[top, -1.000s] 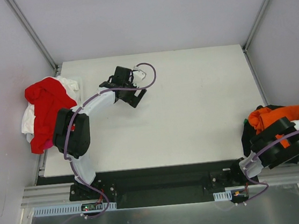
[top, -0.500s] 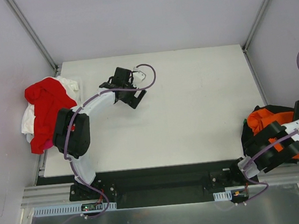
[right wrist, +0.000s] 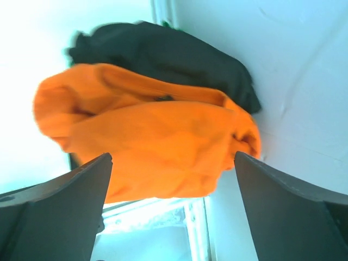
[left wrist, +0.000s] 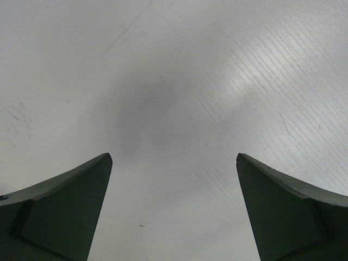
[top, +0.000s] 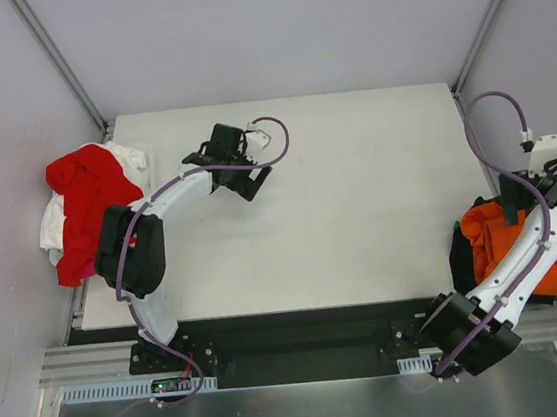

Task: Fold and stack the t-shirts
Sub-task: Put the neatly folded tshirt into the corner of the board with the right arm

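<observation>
Bright orange crumpled cloth t-shirt point(right wrist: 152, 147): bunched in a heap at the right edge of the table, toward the near corner, partly beyond the edge. Not folded flat; folds and a dark opening show on its upper side.

Black cloth t-shirt point(right wrist: 163, 60): lies under the orange one and touches it, showing past its far side in the right wrist view and as a dark fringe on its left side from above.

Right gripper point(right wrist: 171, 156): above the orange heap, jaws spread wide, both dark fingers clear of the cloth. Holds nothing. The right arm reaches up from its base across the heap, with a purple cable looping above it.

Red crumpled cloth t-shirt point(top: 86, 195): on the opposite side, at the table's left edge near the far corner, draped over the side.

White cloth t-shirt point(top: 52, 226): beneath and beside the red one, touching it, showing at its far and left margins.

Left gripper point(left wrist: 173, 157): well apart from both heaps, over bare surface in the far-left part of the table. Jaws fully spread, nothing between them.

White flat rectangular table point(top: 356, 180): faint scratches show in the left wrist view.
</observation>
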### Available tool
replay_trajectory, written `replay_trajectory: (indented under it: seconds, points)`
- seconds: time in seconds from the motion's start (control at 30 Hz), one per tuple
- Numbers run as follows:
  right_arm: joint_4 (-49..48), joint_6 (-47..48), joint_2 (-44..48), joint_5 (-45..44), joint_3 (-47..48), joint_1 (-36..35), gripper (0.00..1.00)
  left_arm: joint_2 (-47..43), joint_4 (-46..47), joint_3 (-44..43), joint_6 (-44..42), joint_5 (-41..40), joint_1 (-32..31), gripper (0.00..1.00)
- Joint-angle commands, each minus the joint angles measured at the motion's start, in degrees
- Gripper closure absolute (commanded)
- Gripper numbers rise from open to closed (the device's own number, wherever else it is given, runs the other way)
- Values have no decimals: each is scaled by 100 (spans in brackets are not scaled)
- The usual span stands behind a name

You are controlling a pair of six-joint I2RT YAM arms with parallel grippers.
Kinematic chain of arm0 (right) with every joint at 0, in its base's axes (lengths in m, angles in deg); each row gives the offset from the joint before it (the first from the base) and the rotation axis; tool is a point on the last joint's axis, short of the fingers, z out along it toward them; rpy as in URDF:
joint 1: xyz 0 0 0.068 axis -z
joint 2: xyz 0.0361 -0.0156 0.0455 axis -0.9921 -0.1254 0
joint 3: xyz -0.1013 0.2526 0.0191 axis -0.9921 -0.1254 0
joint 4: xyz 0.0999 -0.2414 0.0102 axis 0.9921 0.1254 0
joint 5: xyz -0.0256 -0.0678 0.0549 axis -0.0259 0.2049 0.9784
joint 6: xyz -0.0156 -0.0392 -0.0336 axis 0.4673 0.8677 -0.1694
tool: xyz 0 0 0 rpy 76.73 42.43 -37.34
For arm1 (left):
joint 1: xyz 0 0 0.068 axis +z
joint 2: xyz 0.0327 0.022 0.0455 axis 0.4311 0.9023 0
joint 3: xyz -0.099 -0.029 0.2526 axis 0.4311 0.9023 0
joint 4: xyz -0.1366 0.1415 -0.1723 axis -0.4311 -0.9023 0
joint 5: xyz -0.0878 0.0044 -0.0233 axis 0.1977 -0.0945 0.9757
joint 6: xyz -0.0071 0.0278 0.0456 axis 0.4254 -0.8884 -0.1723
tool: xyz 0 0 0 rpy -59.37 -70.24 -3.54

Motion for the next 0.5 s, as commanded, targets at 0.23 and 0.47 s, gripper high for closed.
replay_trajectory:
  seconds: [0.23, 0.47]
  points:
    - [-394, -1084, 82, -854, -259, -1759, 0, -926, 45, -6, 506, -541, -17, 1]
    - [-799, -1927, -417, -2259, -224, -4103, 0, -1076, -157, -191, 1157, -579, 360, 1]
